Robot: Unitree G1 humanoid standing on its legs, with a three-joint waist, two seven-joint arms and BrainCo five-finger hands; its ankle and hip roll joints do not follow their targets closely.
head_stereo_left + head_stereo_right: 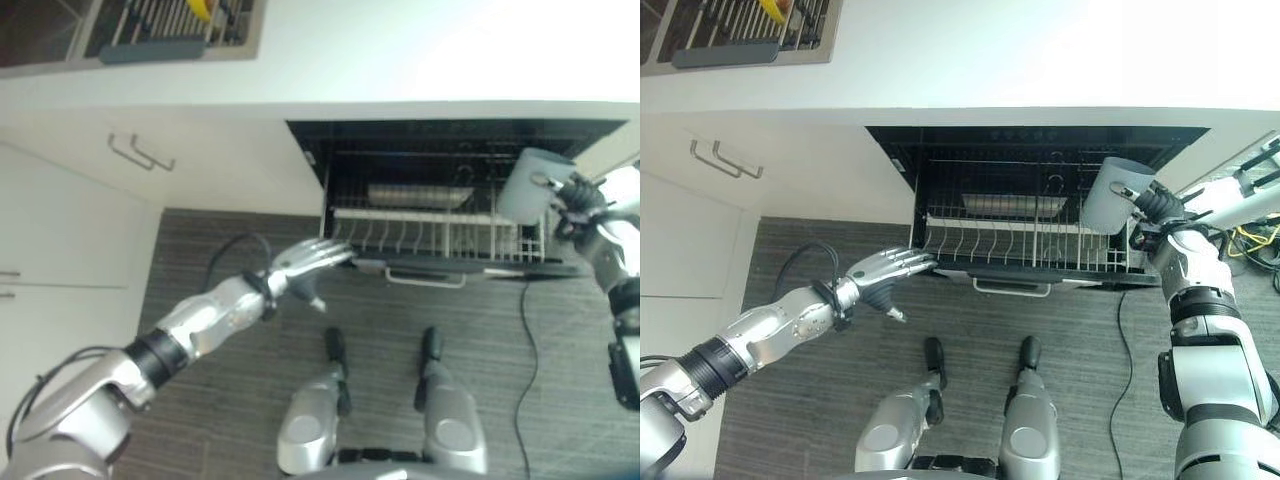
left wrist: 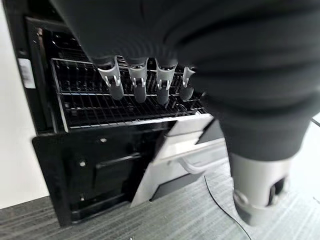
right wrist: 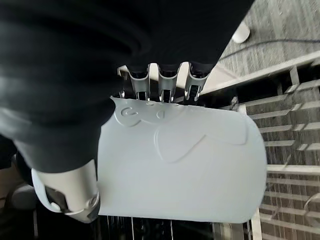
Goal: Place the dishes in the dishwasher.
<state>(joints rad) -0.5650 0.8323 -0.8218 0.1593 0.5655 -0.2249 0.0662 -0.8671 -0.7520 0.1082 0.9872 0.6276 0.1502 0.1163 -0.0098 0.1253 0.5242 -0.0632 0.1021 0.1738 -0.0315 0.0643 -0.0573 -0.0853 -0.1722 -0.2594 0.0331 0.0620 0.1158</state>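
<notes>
The right hand carries the pale cup above the right end of the pulled-out rack, and below it stand rows of upright white tines with open slots between them. Behind the tines, further from the hand toward the back of the dishwasher, a metal tray lies across the rack and takes up that stretch. The left hand, fingers straight, sits at the rack's left front corner, with open floor beside it.
</notes>
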